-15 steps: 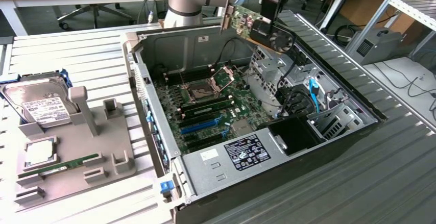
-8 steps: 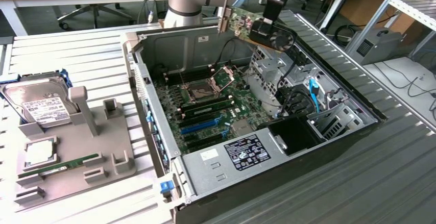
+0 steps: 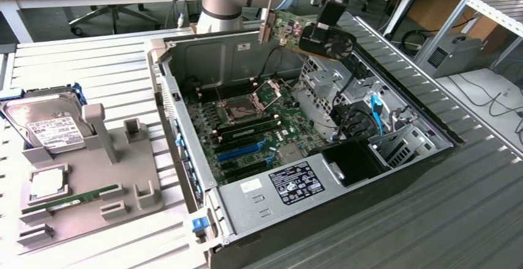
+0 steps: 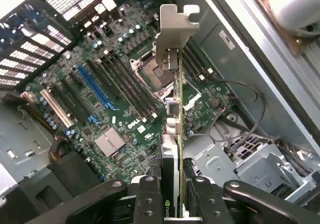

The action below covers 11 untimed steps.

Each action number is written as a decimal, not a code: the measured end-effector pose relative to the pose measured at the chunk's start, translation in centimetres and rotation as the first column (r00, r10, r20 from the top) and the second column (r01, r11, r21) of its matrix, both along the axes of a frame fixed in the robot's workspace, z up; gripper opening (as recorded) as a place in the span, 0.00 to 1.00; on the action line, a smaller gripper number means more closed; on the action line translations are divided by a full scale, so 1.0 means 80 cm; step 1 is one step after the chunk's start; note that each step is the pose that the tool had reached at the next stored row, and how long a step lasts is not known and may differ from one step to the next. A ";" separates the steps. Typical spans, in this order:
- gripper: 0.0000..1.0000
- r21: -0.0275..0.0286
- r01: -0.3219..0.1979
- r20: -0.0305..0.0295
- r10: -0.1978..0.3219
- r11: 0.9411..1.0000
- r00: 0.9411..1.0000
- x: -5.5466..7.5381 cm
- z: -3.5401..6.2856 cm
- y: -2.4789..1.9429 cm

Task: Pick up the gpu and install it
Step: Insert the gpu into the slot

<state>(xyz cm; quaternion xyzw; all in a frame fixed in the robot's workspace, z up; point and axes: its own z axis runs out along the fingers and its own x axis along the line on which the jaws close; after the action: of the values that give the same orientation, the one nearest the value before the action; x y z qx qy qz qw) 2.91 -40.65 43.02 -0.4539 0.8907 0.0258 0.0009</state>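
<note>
1. We see a robot arm's gripper (image 3: 330, 13) poised over an open computer case (image 3: 174, 103), which lies on its side on a slatted metal surface (image 3: 98, 67).
2. The fingers (image 4: 150, 196) are clenched on the gpu (image 4: 176, 119), one pressing each flat face. The card juts out from between them, and its pale metal bracket (image 4: 176, 31) is at the end farthest from the fingers.
3. In the exterior view the gpu (image 3: 286, 27) is in the air near the case's far wall, touching nothing but the fingers.
4. Beneath the fingers lies the green motherboard (image 4: 100, 134), well apart from the card. Its long blue slot (image 4: 97, 86) sits off to one side of the fingers, not directly under the card.
5. Far from the fingers, outside the case, a grey holder (image 3: 135, 159) carries a hard drive (image 3: 49, 125) and a narrow memory stick (image 3: 70, 198).
6. We judge the pick-up finished and the carrying stage in hand. The card is lifted and over the case, but not yet seated.
7. We judge that the next move calls for lining the card's lower edge up with an expansion slot and the bracket up with the case's rear openings. It then needs a straight, level descent, since a tilted card could snag on nearby cables or parts.
</note>
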 end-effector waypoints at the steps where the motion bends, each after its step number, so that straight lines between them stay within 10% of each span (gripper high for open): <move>1: 0.27 0.000 -0.030 0.000 0.030 1.000 1.000 0.000 0.000 0.0000; 11: 0.27 0.000 -0.228 0.000 0.228 0.974 0.974 0.000 0.000 0.0000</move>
<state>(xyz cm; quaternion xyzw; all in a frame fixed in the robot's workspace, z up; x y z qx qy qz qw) 2.91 -40.65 43.02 -0.5530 0.8328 0.0257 -0.0021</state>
